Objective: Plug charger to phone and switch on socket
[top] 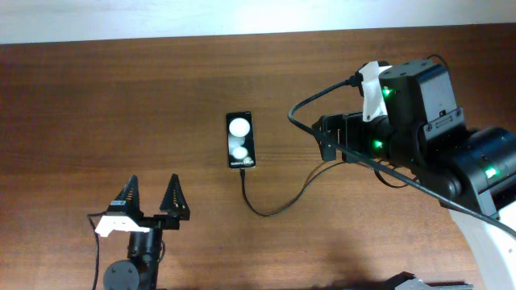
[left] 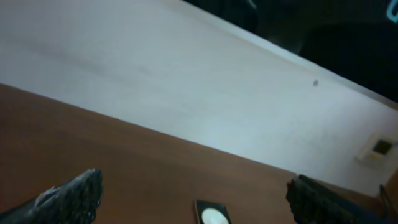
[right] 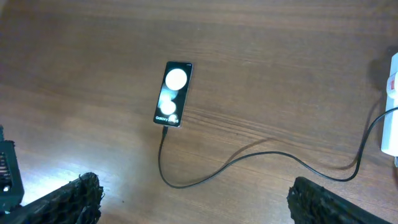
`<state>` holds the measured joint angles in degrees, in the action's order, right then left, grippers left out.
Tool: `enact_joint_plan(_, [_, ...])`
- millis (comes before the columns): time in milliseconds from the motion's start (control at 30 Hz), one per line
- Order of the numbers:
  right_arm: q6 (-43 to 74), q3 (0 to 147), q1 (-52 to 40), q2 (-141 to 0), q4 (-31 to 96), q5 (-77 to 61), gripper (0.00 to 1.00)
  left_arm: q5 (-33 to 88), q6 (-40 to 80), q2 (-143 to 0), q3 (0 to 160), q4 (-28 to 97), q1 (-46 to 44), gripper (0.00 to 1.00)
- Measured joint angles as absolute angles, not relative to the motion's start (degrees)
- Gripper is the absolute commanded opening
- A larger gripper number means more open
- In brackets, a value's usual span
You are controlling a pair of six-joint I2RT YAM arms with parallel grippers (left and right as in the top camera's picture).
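Phone [top: 240, 140] lies flat on table [top: 97, 97]. Charger cable [right: 249, 155] tip touches its lower edge and runs toward socket [right: 392, 106]. Left gripper [top: 151, 181] and right gripper [right: 196, 198]: jaws wide, empty.

Two black arms with white trim.
The left end effector [top: 152, 180] has ridged triangular black fingers [top: 174, 197]; the right arm [top: 419, 113] carries green lights [top: 389, 91], a white bracket [top: 372, 89] and black cable [top: 292, 114].
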<state>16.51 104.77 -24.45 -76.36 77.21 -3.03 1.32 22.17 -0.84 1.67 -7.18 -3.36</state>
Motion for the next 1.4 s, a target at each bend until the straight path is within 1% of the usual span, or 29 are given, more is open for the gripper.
enact_joint_plan(67, [16.45,104.77,-24.45,-76.36,77.21,-3.03,0.99,-1.32,22.74,-0.84,0.95,-7.84,-3.20,0.99])
enact_joint_plan(133, [16.49,104.77,-24.45,-76.36,77.23,-3.01,0.99,-3.68,23.16,-0.64,0.84,-2.11,-3.18,0.99])
enact_joint_plan(167, [16.49,104.77,-24.43,-76.36,77.21,-3.03,0.99,-4.16,23.49,-0.51,0.99,2.94,-3.18,0.99])
enact_joint_plan(200, [16.49,104.77,-24.45,-76.36,77.19,-3.03,0.99,-4.03,23.20,-0.73,0.69,4.34,-3.18,0.99])
enact_joint_plan(767, [16.47,104.77,-24.43,-76.36,77.21,-2.98,0.99,-3.90,22.11,-0.69,0.69,4.36,-3.18,0.99])
enact_joint_plan(867, [16.49,104.36,-24.45,-76.47,75.18,0.34,0.99,-3.90,22.09,-0.69,0.69,4.36,-3.18,0.99])
enact_joint_plan(900, [16.47,102.61,-24.45,-76.34,74.32,2.59,0.99,-3.90,22.11,-0.69,0.69,4.36,-3.18,0.99])
enact_joint_plan(933, [16.47,98.32,-24.43,-74.85,69.34,3.90,0.99,-3.90,22.11,-0.69,0.69,4.36,-3.18,0.99])
enact_joint_plan(967, [16.43,93.82,-24.43,-73.06,67.26,4.69,0.99,-3.88,22.09,-0.69,0.69,4.36,-3.18,0.99])
enact_joint_plan(1033, [16.49,83.77,-24.45,-68.34,56.40,5.63,0.99,-3.90,22.09,-0.69,0.69,4.32,-3.18,0.99])
enact_joint_plan(1067, [16.49,75.90,-24.45,-63.99,51.24,6.20,0.99,-3.88,22.09,-0.69,0.69,4.36,-3.18,0.99])
enact_joint_plan(1100, [16.51,71.90,-24.45,-61.63,47.35,6.33,0.99,-3.88,22.09,-0.69,0.69,4.38,-3.18,0.99])
enact_joint_plan(1133, [16.47,60.01,-24.43,-53.63,41.45,6.46,0.99,-3.88,22.09,-0.67,0.69,4.38,-3.18,0.99])
enact_joint_plan(1267, [16.49,44.99,-20.99,-39.86,37.82,6.39,0.99,-3.88,22.06,-0.69,0.69,4.36,-3.18,0.99])
enact_joint_plan(1400, [16.56,32.29,-16.29,-21.76,37.34,6.20,0.99,-3.88,22.09,-0.58,0.69,4.36,-3.18,0.99])
